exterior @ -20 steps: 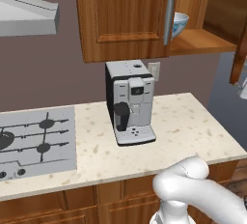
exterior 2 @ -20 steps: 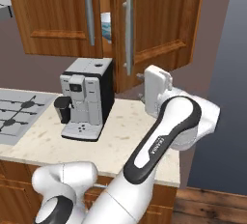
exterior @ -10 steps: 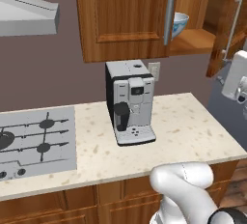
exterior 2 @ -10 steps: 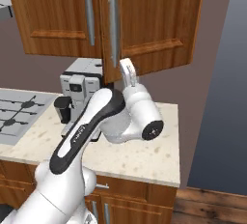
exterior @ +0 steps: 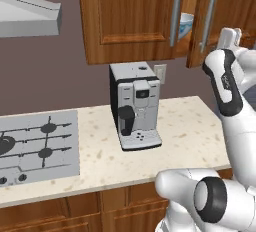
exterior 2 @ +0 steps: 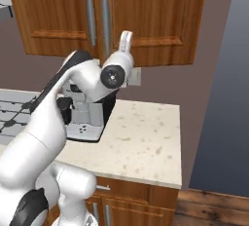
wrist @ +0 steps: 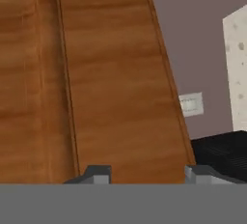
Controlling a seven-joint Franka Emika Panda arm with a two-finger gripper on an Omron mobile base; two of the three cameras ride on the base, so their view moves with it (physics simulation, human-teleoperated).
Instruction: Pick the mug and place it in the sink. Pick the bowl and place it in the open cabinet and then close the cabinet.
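Observation:
The wall cabinet [exterior: 131, 17] hangs above the counter. Its right door [exterior: 222, 15] stands only slightly ajar, and the blue-patterned bowl [exterior: 186, 23] shows through the narrow gap, on the shelf inside. My gripper [exterior: 229, 37] is raised against the outside of that door, by its lower part. From the other side, the gripper [exterior 2: 125, 41] points up at the door panel [exterior 2: 153, 20]. In the hand view the gripper [wrist: 147, 174] faces the brown door [wrist: 111, 83] closely; its fingertips [wrist: 99, 172] stand apart with nothing between them. The mug and the sink are out of view.
A grey coffee machine [exterior: 135, 107] stands on the speckled counter [exterior: 187, 126] under the cabinet, with a wall outlet [exterior: 160, 71] behind it. A gas stove [exterior: 39, 147] lies to the left, under a range hood [exterior: 30, 18]. The counter ends at its right edge [exterior 2: 178, 142].
The arm has swung up and across to the cabinet, and the right door has gone from wide open to nearly closed. The bowl stays on the shelf. The jaws have narrowed.

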